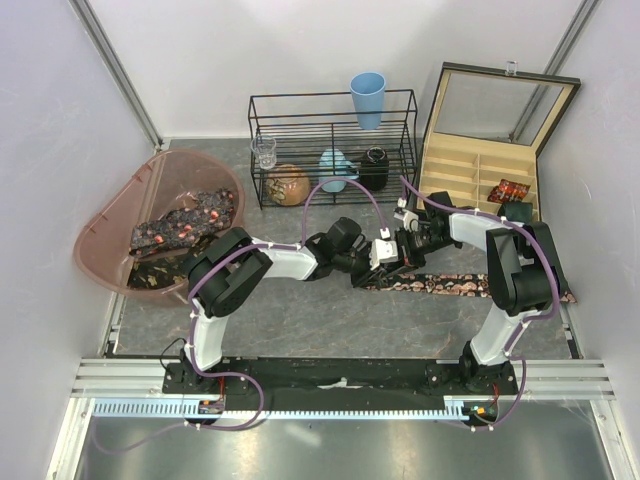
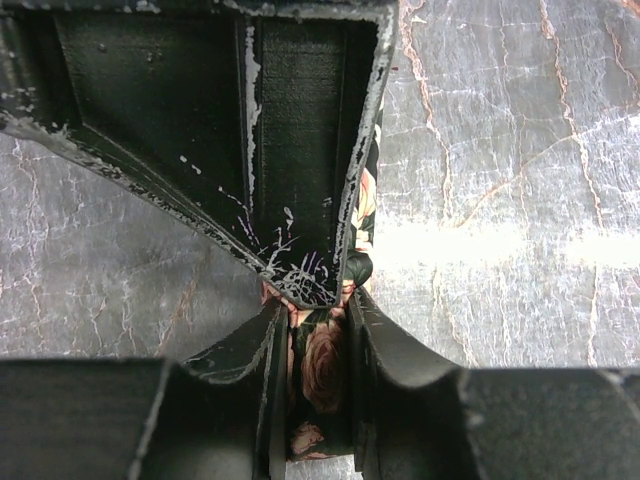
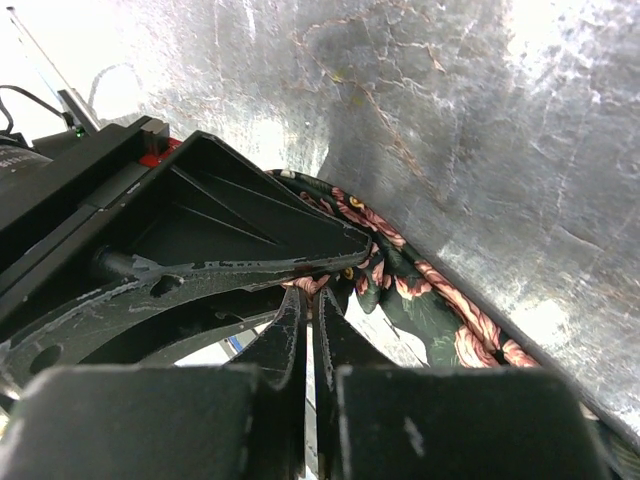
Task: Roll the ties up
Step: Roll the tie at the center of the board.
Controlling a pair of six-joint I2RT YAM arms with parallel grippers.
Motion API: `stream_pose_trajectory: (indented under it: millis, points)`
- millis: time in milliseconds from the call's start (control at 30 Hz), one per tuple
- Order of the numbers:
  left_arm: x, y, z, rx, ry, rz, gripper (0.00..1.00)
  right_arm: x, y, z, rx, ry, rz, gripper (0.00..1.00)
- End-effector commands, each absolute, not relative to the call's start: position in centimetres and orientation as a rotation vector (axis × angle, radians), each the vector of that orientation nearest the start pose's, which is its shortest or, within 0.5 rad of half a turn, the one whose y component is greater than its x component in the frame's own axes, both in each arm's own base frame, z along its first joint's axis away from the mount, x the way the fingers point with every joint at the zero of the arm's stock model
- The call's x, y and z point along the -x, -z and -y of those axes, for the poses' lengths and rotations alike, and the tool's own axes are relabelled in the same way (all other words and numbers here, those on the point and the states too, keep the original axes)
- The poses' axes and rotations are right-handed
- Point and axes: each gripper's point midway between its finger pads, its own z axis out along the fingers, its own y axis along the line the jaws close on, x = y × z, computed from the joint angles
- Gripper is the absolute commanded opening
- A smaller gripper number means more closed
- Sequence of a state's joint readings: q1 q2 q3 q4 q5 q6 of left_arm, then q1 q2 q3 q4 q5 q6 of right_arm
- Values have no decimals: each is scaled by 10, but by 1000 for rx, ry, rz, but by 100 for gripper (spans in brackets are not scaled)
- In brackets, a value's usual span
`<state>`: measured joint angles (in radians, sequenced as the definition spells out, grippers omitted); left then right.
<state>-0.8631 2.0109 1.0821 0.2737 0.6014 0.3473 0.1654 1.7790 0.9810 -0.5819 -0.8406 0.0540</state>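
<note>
One tie (image 1: 470, 287), dark with pink roses, lies flat across the table right of centre. Both grippers meet at its left end. My left gripper (image 1: 381, 254) is shut on that end, and the rose fabric (image 2: 325, 365) fills the gap between its fingers (image 2: 400, 350). My right gripper (image 1: 398, 260) is shut, its tips (image 3: 312, 292) pinching a crumpled pink edge of the tie (image 3: 450, 310) right under the left gripper's finger (image 3: 230, 225). More ties (image 1: 185, 225) lie piled in the pink tub (image 1: 105, 215). A rolled tie (image 1: 510, 190) sits in the box.
An open wooden compartment box (image 1: 470, 165) stands at the back right. A black wire rack (image 1: 330, 150) at the back centre holds a blue cup (image 1: 367, 98), a glass (image 1: 264, 152) and round vessels. White walls close in both sides.
</note>
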Motion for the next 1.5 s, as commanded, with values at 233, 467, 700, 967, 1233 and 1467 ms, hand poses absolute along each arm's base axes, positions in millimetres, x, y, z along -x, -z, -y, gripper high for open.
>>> stream_pose_trajectory:
  millis: [233, 467, 700, 967, 1233, 1467]
  points:
    - [-241, 22, 395, -1628, 842, -1800, 29, -265, -11, -136, 284, -878, -2879, 0]
    - [-241, 22, 395, -1629, 840, -1802, 33, -275, 7, -121, 225, -715, -2910, 0]
    - [-238, 20, 397, -1637, 867, -1802, 40, -280, 18, -115, 212, -618, -2923, 0]
    - [-241, 11, 400, -1593, 911, -1806, 49, -275, 21, -110, 241, -487, -3001, 0]
    - [-255, -61, 407, -1374, 1046, -1649, 68, -271, 22, -114, 260, -417, -3007, 0]
    - [-253, -78, 387, -1232, 1073, -1592, 75, -283, 23, -151, 354, -547, -2895, 0]
